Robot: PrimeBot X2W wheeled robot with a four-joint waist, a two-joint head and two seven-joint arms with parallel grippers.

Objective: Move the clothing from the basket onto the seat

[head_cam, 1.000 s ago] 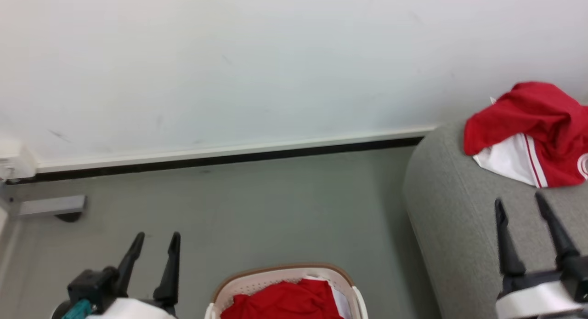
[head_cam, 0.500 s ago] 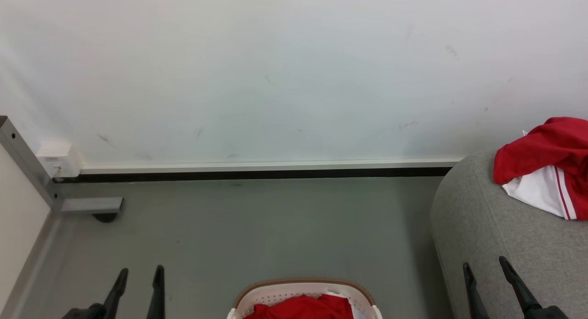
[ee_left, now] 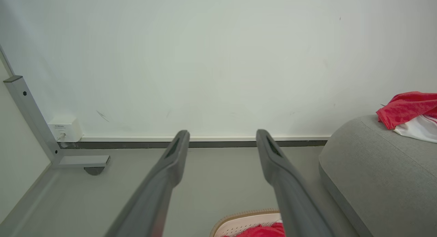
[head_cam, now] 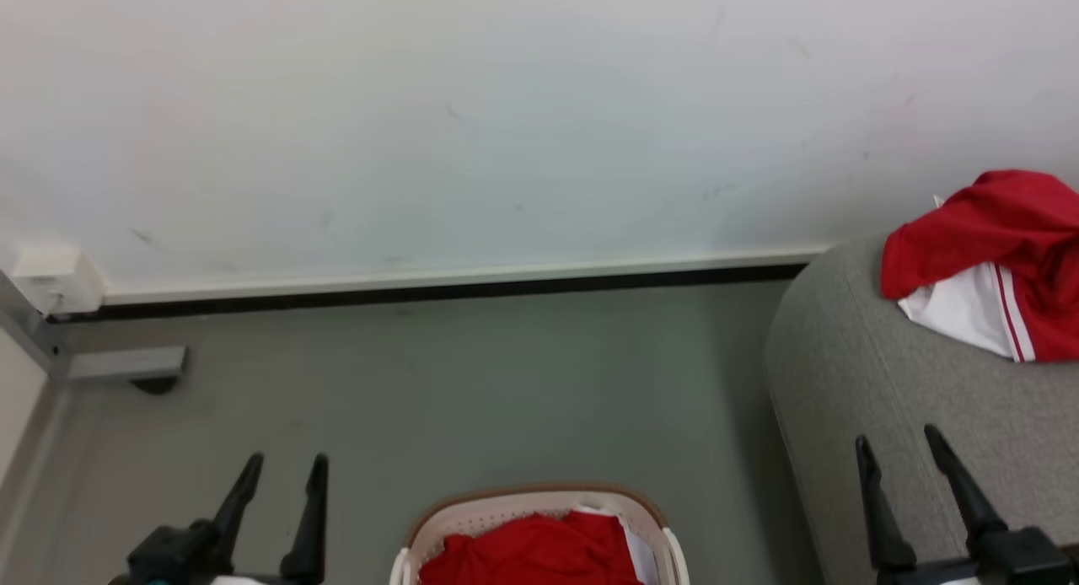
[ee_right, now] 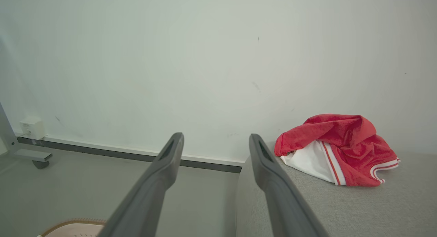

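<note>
Red clothing (head_cam: 531,551) lies bunched in the cream basket (head_cam: 506,502) at the bottom middle of the head view, with a strip of white cloth at its right side. The grey seat (head_cam: 843,383) rises at the right, and a second red garment with white panels (head_cam: 1003,231) rests on it by the wall. My left gripper (head_cam: 287,460) is open over the floor, left of the basket. My right gripper (head_cam: 896,435) is open over the seat's front part, short of that garment (ee_right: 341,141). Nothing is between either pair of fingers.
A white wall with a dark baseboard (head_cam: 421,292) runs across the back. A grey metal frame foot with a castor (head_cam: 126,366) and a white wall box (head_cam: 50,277) sit at the far left. Bare grey floor (head_cam: 472,383) spreads between the basket and the wall.
The head view swung up and to the left, then part of the way back. My right gripper has drawn back from the garment on the seat. Both grippers stay open.
</note>
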